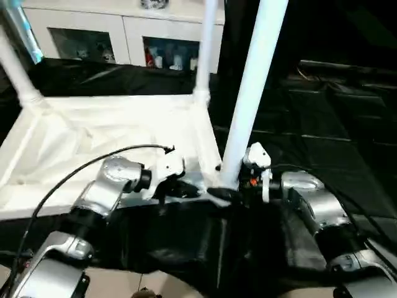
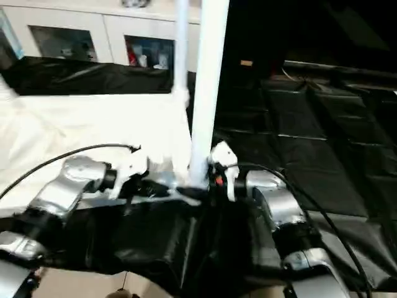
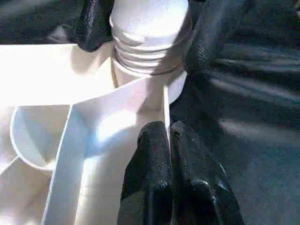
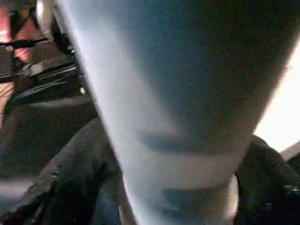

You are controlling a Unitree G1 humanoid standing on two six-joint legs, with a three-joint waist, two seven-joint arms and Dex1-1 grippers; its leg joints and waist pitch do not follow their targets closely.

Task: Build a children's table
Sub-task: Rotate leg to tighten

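Observation:
The children's table lies upside down, its white ribbed top [image 1: 93, 143] on a black cover. Three white legs stand up from its corner sockets: one at the far left [image 1: 15, 68], one at the back right [image 1: 208, 43] and one at the near right [image 1: 251, 93]. My right gripper [image 1: 232, 186] is shut on the near right leg [image 4: 178, 93] just above its threaded end [image 3: 150, 47], a black finger [image 3: 215, 33] on each side. My left gripper [image 3: 169, 129] is shut on a thin upright rib of the top [image 3: 166, 101] beside that socket.
A white cabinet [image 1: 124, 31] with glass-fronted compartments stands behind the table. Black sheeting [image 1: 322, 124] covers the surface to the right and front. A black cable [image 1: 80, 167] arcs over my left forearm.

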